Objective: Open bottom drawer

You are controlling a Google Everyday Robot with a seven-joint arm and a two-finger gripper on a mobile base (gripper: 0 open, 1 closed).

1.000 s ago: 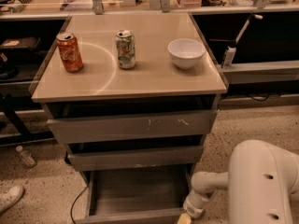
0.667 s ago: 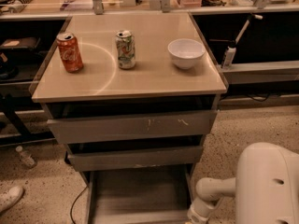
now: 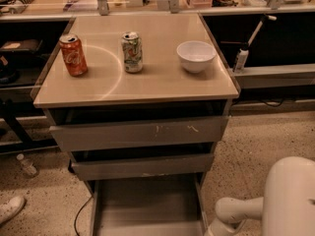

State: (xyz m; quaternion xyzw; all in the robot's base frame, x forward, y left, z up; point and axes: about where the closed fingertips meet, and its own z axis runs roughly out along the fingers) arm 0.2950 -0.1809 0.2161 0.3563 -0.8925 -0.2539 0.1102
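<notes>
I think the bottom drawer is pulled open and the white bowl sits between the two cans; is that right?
Not quite: the camera view shows the bowl right of the red can and the green can. The bottom drawer is indeed open; the gripper lies out of view below the arm, beside the drawer's right corner.

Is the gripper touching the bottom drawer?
Cannot tell. In the camera view the arm hangs beside the right front corner of the open bottom drawer, but the gripper itself lies below the picture's lower edge.
</notes>
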